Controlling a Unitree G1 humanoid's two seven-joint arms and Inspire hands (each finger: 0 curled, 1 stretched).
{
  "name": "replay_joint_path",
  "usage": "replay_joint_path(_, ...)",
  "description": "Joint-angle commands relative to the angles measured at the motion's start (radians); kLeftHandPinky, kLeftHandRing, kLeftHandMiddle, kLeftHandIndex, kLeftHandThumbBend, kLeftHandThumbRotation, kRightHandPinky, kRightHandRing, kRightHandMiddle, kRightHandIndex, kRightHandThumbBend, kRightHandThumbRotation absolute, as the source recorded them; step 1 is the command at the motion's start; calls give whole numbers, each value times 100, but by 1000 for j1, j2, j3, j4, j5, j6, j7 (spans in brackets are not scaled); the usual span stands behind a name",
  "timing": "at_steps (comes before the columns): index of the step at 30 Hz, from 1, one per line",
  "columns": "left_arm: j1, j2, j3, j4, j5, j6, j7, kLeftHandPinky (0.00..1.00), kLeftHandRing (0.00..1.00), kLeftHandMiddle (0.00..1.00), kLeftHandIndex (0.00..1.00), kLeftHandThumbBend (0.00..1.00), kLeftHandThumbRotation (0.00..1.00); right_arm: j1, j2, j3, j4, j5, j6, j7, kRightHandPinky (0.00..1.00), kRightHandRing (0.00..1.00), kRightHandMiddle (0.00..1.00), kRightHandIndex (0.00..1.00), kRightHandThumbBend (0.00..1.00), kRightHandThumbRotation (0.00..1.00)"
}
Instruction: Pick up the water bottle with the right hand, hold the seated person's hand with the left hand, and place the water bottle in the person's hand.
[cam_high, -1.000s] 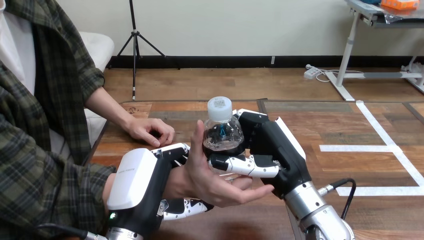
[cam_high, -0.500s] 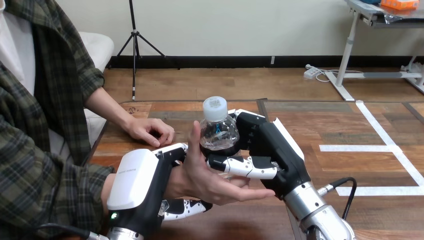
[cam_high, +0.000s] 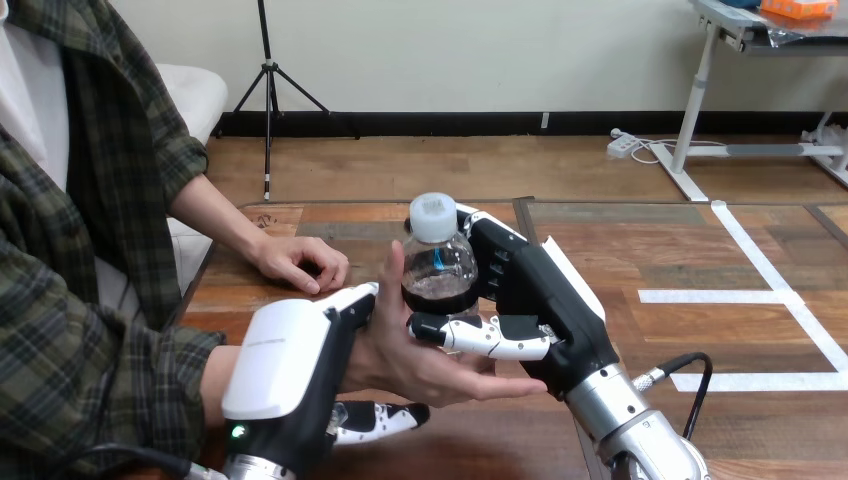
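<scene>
A small clear water bottle (cam_high: 438, 262) with a white cap and dark liquid stands upright in the person's open palm (cam_high: 425, 360). My right hand (cam_high: 535, 290) is opening round the bottle, fingers behind it and thumb across its lower front. The person's thumb rests against the bottle's left side. My left hand (cam_high: 290, 370) is wrapped round the person's hand from below and the left, with fingers curled over near the thumb base and others under the palm.
The person's other hand (cam_high: 295, 262) lies flat on the wooden table (cam_high: 600, 250) at the left, just behind my left hand. The table's right half is bare, with white tape lines (cam_high: 760, 295) on it.
The bottle and my right hand have shifted slightly left and down into the person's palm. My left hand has moved a little to the right along the person's hand.
</scene>
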Motion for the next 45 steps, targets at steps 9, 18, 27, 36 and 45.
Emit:
replay_joint_path(9,-41,10,-9,-41,5,-13,49,51,70,83,88,87,0,-58,-1,-10,-38,-15,-34,-25,90,94,96,93,80,17)
replay_joint_path(18,-40,16,-11,-40,6,-12,52,52,71,84,90,87,0,-62,-2,-12,-35,-14,-38,-29,93,96,97,95,80,19)
replay_joint_path(27,-41,20,-13,-40,5,-12,50,53,72,85,91,87,0,-66,-4,-14,-30,-10,-41,-28,95,97,98,95,80,20)
replay_joint_path(36,-46,35,-17,-31,-20,-39,36,57,77,90,94,86,0,-67,-6,-14,-27,-15,-44,-30,95,97,98,95,80,21)
replay_joint_path(45,-68,66,-22,5,-30,-119,56,62,84,96,99,88,6,-67,-7,-14,-24,-19,-44,-34,95,96,97,94,81,21)
